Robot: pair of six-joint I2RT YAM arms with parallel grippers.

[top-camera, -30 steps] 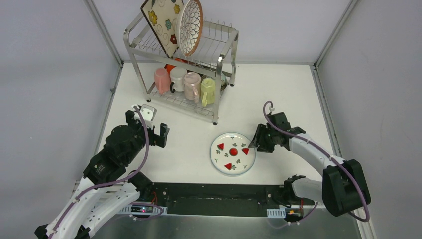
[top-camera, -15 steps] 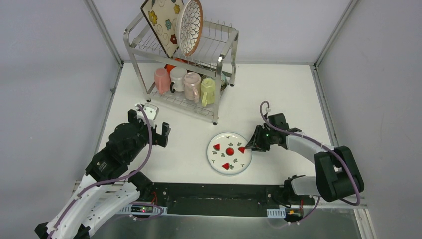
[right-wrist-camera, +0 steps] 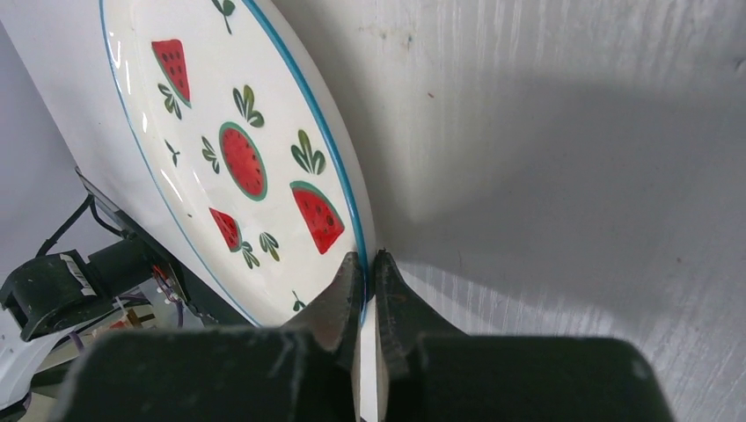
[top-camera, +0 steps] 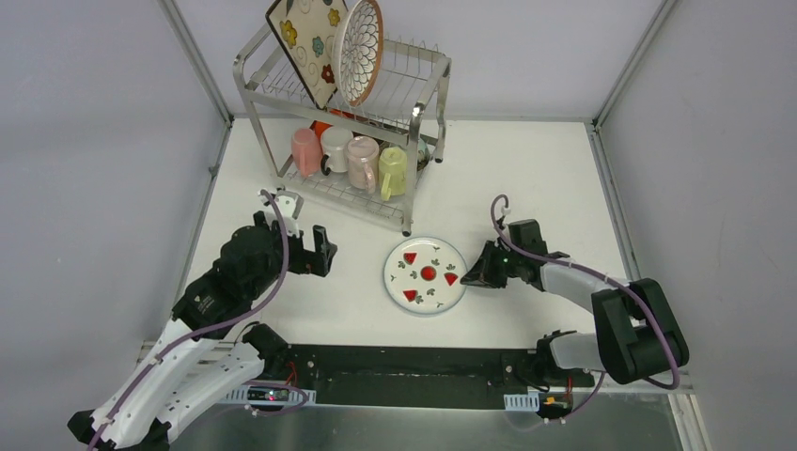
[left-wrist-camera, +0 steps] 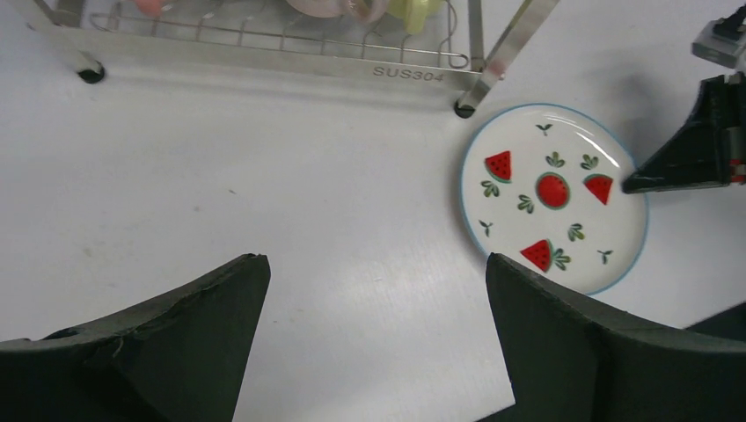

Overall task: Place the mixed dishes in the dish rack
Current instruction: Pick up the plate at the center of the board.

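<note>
We see the right gripper [top-camera: 468, 277] clamped on the right edge of the white red-marked plate [top-camera: 425, 275]. In the right wrist view its two fingers [right-wrist-camera: 347, 290] pinch the blue rim from either side, with almost no gap between them. The plate sits low over the white table [top-camera: 536, 169], face up and showing its watermelon slices and green sprigs. Its far edge is just beside the near right foot of the dish rack [top-camera: 411, 193]. We cannot tell whether the plate rests flat on the table or is lifted a little on the gripped side. The left gripper [top-camera: 303, 252] hovers over bare table to the left of the plate, well apart from it. Its jaws are spread wide with nothing between them, as the left wrist view confirms. On the rack's upper tier the square floral cream plate [top-camera: 303, 42] and the brown-rimmed petal-pattern plate [top-camera: 359, 52] stand on edge, leaning side by side. On the lower tier a row of mugs [top-camera: 350, 158] sits mouth down, pink at the left and yellow-green at the right. A bit of orange bowl [top-camera: 321, 125] shows behind them.
</note>
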